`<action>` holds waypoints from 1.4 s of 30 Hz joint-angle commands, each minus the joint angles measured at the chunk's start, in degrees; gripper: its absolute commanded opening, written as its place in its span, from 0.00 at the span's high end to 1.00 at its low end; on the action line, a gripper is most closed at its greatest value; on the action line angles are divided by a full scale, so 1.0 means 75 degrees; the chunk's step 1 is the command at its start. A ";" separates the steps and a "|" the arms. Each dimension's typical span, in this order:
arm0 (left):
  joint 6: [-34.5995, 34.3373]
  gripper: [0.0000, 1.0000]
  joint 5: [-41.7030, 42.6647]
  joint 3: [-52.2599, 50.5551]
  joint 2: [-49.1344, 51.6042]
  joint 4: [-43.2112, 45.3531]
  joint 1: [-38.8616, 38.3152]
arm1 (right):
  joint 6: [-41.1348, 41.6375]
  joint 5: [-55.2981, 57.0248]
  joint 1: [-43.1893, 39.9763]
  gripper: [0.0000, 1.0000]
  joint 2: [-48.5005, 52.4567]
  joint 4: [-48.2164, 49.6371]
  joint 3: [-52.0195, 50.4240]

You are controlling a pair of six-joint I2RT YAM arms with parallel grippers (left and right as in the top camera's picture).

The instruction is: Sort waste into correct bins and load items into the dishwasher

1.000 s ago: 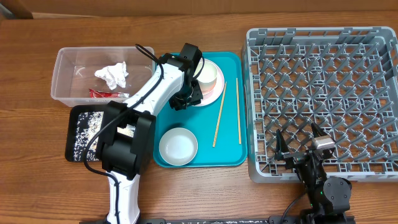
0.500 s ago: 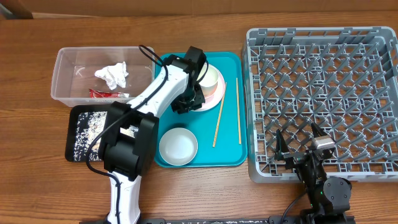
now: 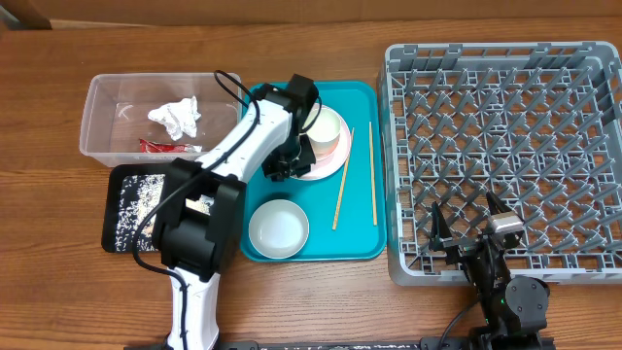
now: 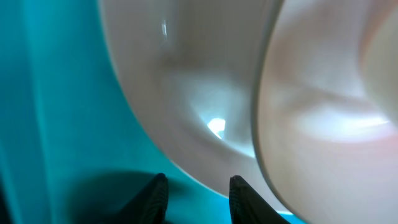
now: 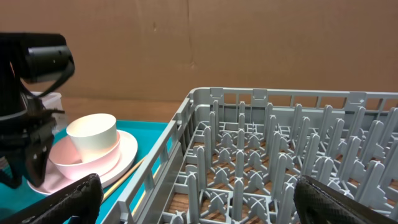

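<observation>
On the teal tray (image 3: 362,243) a small white cup (image 3: 327,127) sits in a pale pink bowl (image 3: 338,149) stacked on a white plate (image 3: 316,171). My left gripper (image 3: 288,163) is low at that stack's left rim. In the left wrist view its jaws (image 4: 198,199) stand narrowly open over the tray, and the right finger (image 4: 244,200) is at the white plate's (image 4: 186,93) edge. A white bowl (image 3: 278,227) and two chopsticks (image 3: 342,179) also lie on the tray. My right gripper (image 3: 468,227) hangs open over the grey dishwasher rack's (image 3: 505,146) near left corner.
The clear tub (image 3: 102,117) at the left holds a white tissue (image 3: 176,117) and a red wrapper (image 3: 158,147). In front of it the black tray (image 3: 115,209) holds rice grains (image 3: 136,199). From the right wrist, the cup (image 5: 92,134) and my left arm (image 5: 28,93) stand left of the rack (image 5: 280,162).
The stack with the cup has slid slightly toward the near side of the tray, and my left gripper has moved with it. The right arm has stayed still.
</observation>
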 commanded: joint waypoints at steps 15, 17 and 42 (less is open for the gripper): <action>0.1107 0.00 -0.0423 0.2833 -0.1836 -0.1527 0.2547 | -0.0020 0.0017 -0.0009 0.00 -0.0073 0.0052 -0.0082; 0.1122 0.00 -0.0653 0.2833 -0.1891 -0.1725 0.3013 | -0.0020 0.0017 -0.0009 0.00 -0.0073 0.0052 -0.0082; 0.1119 0.00 -0.0848 0.2827 -0.1859 -0.2218 0.5275 | -0.0020 0.0017 -0.0009 0.00 -0.0073 0.0052 -0.0082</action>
